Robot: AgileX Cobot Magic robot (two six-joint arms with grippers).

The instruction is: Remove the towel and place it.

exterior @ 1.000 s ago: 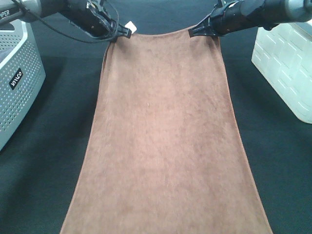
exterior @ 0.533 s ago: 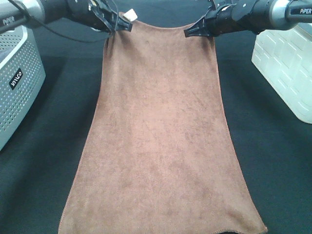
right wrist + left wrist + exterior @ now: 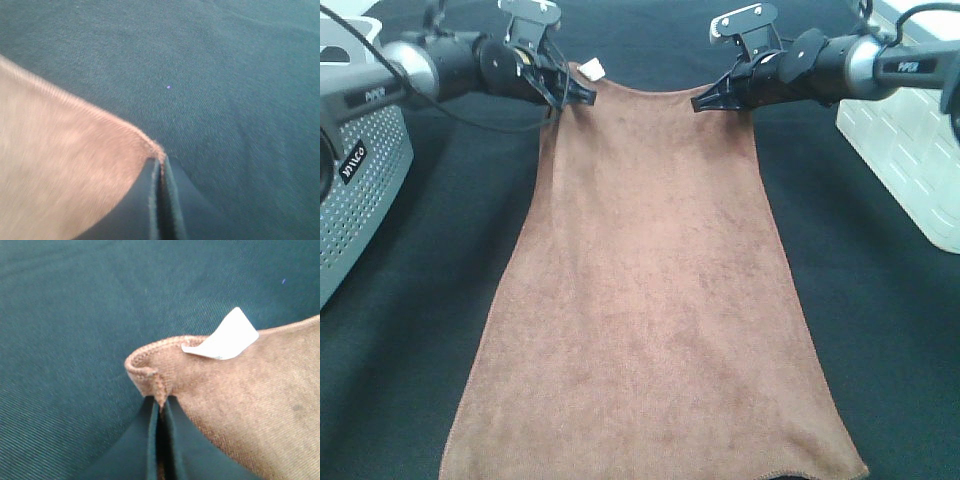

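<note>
The brown plush towel [image 3: 650, 290] hangs stretched between my two grippers and slopes down toward the front of the black tablecloth. My left gripper [image 3: 582, 94] is shut on its far left corner, where a small white tag [image 3: 591, 69] sticks up. The left wrist view shows the jaws closed on the stitched hem [image 3: 159, 396] just below the tag [image 3: 225, 337]. My right gripper [image 3: 704, 102] is shut on the far right corner. The right wrist view shows that corner [image 3: 155, 152] pinched between closed jaws.
A grey perforated basket [image 3: 355, 170] stands at the left edge. A white plastic crate [image 3: 905, 150] stands at the right edge. The black tablecloth [image 3: 410, 300] covers the table on both sides of the towel.
Both grippers have come down lower with the towel corners, and the towel has been dragged farther back, so its near edge now shows at the bottom.
</note>
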